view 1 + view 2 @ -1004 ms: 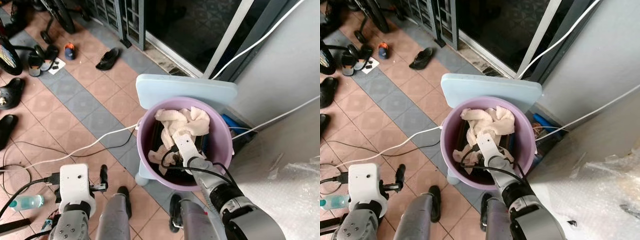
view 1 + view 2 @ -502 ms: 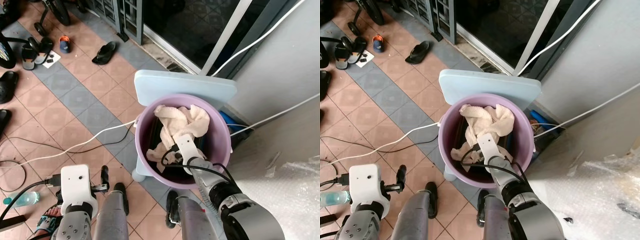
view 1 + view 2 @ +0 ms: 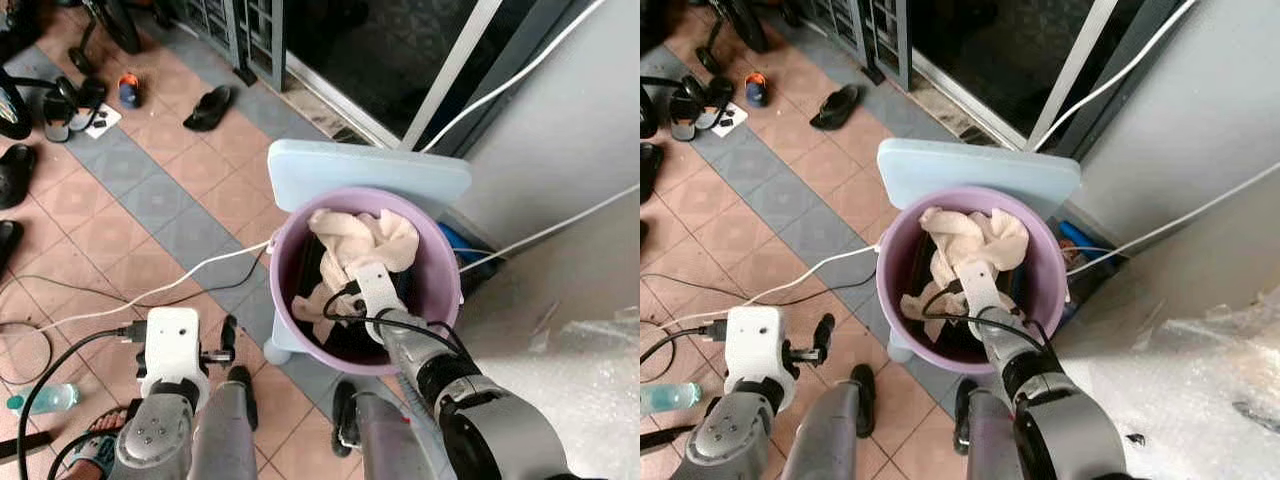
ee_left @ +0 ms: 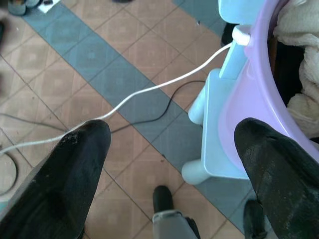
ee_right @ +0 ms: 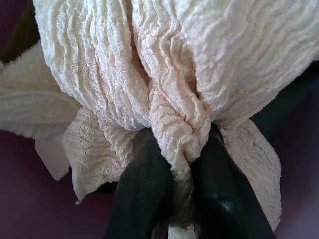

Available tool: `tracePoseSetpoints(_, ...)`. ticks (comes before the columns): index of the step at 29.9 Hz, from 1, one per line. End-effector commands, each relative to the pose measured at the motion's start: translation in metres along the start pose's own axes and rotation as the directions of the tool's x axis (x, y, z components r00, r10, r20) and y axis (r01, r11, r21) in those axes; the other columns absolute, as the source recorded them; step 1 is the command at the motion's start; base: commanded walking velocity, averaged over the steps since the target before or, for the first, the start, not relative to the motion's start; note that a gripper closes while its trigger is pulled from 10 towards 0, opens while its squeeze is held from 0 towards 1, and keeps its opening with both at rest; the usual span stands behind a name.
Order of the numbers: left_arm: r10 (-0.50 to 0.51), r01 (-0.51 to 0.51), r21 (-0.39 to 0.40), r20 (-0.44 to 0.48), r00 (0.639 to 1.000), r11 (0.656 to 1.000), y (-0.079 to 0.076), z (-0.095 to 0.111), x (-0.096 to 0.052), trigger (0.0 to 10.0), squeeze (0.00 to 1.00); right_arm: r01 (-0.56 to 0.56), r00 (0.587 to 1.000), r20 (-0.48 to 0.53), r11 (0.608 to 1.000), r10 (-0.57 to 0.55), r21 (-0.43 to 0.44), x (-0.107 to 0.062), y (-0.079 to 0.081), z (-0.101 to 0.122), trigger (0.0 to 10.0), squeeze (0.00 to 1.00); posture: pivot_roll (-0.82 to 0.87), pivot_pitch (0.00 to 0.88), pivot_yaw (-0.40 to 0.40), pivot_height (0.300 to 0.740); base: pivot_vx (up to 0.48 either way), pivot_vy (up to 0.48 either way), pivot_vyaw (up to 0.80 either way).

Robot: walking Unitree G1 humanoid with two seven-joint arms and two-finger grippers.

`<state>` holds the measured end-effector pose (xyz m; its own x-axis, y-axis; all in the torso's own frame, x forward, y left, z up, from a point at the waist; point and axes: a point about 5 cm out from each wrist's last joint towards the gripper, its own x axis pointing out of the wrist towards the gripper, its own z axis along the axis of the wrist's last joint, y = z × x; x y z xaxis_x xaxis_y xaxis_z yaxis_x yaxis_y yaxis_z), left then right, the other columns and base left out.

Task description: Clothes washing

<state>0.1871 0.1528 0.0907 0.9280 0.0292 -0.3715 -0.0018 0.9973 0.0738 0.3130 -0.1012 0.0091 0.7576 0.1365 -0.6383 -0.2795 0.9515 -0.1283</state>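
Right gripper (image 5: 180,199): clamped on cream towel (image 3: 358,238) (inside purple bucket (image 3: 440,290))
Left gripper (image 4: 169,164): fingers apart, near-left of bucket

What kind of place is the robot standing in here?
Probably a tiled porch or entryway of a home: sandals lie on the floor by a sliding door, and a purple bucket of cream cloth sits on a pale blue stool.

From our head, both eyes look steeply down, sharing the purple bucket (image 3: 365,275) at centre frame. Our left wrist camera sees its rim; the right presses against the cream cloth (image 5: 164,74).
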Motion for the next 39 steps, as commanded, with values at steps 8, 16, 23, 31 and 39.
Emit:
tracePoseSetpoints(8, -0.104, 0.103, 0.032, 0.014, 0.994, 0.994, -0.007, 0.0, 0.032, 10.0, 0.0, -0.045, 0.968, 0.251, 0.987, 0.005, 0.156, -0.008, -0.033, 0.039, 0.0, 0.0, 0.01, 0.038, -0.015, 0.74, 0.0, 0.0, 0.0)
tracePoseSetpoints(16, -0.15, 0.148, 0.044, 0.052, 0.987, 0.988, -0.012, 0.006, 0.054, 10.0, 0.0, -0.174, 0.806, 0.591, 0.953, -0.007, 0.249, -0.051, -0.039, 0.077, 0.0, 0.0, -0.03, 0.0, 0.047, 0.74, 0.0, 0.0, 0.0)
tracePoseSetpoints(23, -0.011, 0.009, 0.014, 0.139, 0.99, 1.0, -0.007, 0.018, 0.07, 10.0, 0.0, -0.16, 0.673, 0.738, 0.967, -0.042, 0.2, -0.092, -0.035, 0.093, 0.0, 0.0, -0.04, 0.0, 0.081, 0.74, 0.0, 0.0, 0.0)
tracePoseSetpoints(31, 0.038, -0.033, -0.023, 0.222, 0.974, 0.999, -0.001, 0.035, 0.081, 10.0, 0.0, -0.081, 0.665, 0.74, 0.975, -0.102, 0.207, -0.113, -0.036, 0.082, 0.0, 0.0, -0.05, 0.0, 0.089, 0.74, 0.0, 0.0, 0.0)
tracePoseSetpoints(39, -0.007, 0.01, -0.011, 0.242, 0.97, 1.0, -0.011, 0.028, 0.078, 10.0, 0.0, 0.016, 0.677, 0.72, 0.981, -0.152, 0.192, -0.12, -0.041, 0.078, 10.0, 0.0, -0.07, 0.0, 0.095, 0.74, 0.0, 0.0, -0.38)
